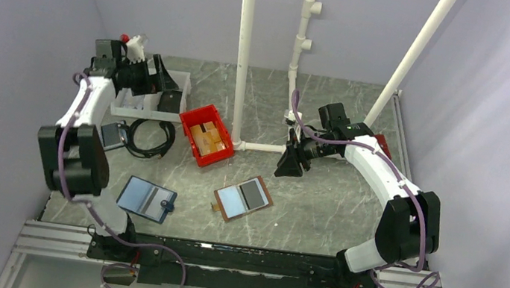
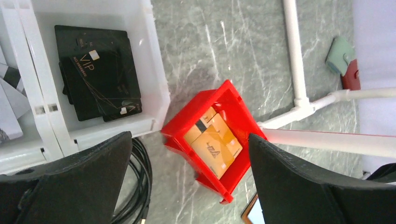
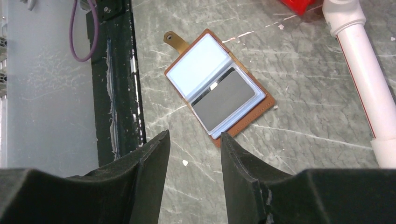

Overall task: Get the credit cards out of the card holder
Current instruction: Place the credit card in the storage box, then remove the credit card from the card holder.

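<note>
Card holder lies open and flat on the grey marbled surface, near the middle and towards the arms' bases. Brown cover faces down, with one pale blue and one dark grey panel facing up. In the right wrist view the holder sits ahead of the fingertips, apart from them, with a small brown tab at one corner. Nothing touches it.

Left fingers are spread wide and released, with nothing between them. In the top view they hang at the far left over the white tray. A stack of black cards lies in that tray. Just beside the tray stands a red bin tilted at an angle, holding orange cards.

Right fingers stand partly apart, a clear gap between them, gripping nothing. From above they are near the white pipe joint, farther back than the holder.

A black cable coil lies near the tray. A blue-edged folder lies open to the left of the card holder, well apart from it.
</note>
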{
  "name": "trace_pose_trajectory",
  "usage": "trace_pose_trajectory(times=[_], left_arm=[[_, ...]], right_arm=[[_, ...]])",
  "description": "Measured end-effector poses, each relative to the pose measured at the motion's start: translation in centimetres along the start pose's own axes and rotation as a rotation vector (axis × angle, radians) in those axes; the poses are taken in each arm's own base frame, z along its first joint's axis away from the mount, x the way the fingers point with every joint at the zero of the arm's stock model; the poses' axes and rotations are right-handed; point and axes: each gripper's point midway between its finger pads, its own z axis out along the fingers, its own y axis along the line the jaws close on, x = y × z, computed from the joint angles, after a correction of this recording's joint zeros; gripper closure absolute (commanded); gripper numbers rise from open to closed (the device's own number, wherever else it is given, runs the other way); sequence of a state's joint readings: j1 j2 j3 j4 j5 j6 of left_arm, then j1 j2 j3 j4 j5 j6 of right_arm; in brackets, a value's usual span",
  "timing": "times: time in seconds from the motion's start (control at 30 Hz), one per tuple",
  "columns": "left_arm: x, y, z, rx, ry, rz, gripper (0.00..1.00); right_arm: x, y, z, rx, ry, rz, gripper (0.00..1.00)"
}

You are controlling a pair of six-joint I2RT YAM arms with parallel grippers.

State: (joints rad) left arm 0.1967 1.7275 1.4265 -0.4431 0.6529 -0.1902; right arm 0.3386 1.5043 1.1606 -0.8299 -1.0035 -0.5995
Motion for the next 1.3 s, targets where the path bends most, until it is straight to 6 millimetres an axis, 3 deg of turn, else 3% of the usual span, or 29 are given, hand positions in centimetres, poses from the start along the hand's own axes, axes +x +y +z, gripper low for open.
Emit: trace_pose_trajectory(times=[0.07,0.27,0.43,0.6,0.73,0.93,1.3], left_arm=[[0.7,-1.0,-1.5,0.000,-0.039,0.010,0.00],[5.7,-2.8,-5.9,-0.046,-0.109,-0.018,0.01],[6.6,-3.8,-10.3,-0.147,-0.241,-0.029,0.01],[8.4,-6.3,-14.2,-0.119,-0.390,-0.020,0.00],[11.3,-7.8,-14.9,-0.039,-0.415,-0.062,0.01],[14.5,-9.4,-14.1,0.089,-0.345,-0.203,0.01],[17.2,-11.8,-14.3,0.225,-0.237,-0.292,0.01]], right_arm=[[0.0,0.0,0.0,0.000,0.000,-0.008,0.53],[-0.6,0.4,-0.6,0.014,-0.017,-0.067,0.52],[-0.9,1.4,-1.3,0.027,-0.035,-0.139,0.52],[-0.9,2.1,-1.8,0.037,-0.045,-0.204,0.50],[-0.4,2.7,-2.1,0.043,-0.051,-0.255,0.49],[0.6,3.5,-2.7,0.056,-0.054,-0.350,0.45],[3.2,3.2,-3.6,0.094,-0.044,-0.421,0.37]])
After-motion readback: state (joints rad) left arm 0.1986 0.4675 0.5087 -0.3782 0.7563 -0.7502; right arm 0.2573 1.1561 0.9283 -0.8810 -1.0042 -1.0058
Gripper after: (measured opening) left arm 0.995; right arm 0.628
